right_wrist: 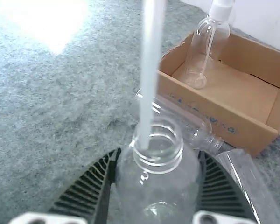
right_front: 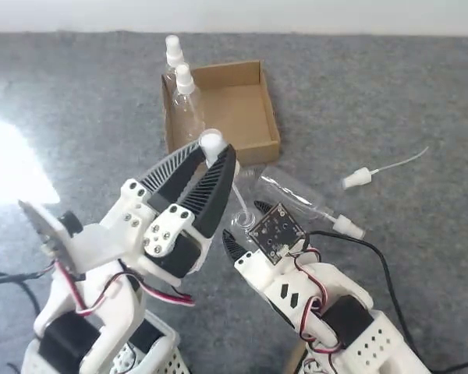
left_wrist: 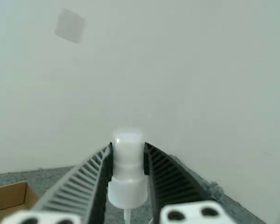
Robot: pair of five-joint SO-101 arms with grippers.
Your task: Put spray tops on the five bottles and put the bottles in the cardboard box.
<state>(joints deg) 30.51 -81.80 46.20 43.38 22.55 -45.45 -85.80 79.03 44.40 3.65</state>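
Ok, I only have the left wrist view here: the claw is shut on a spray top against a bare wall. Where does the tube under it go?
Observer: Its tube runs down into the open neck of a bottle gripped by the right claw.
Operator: Is the top seated on that neck?
Observer: No, the spray top in the left claw sits clear above the neck.
Operator: Anything in the box?
Observer: Two capped bottles stand inside the cardboard box.
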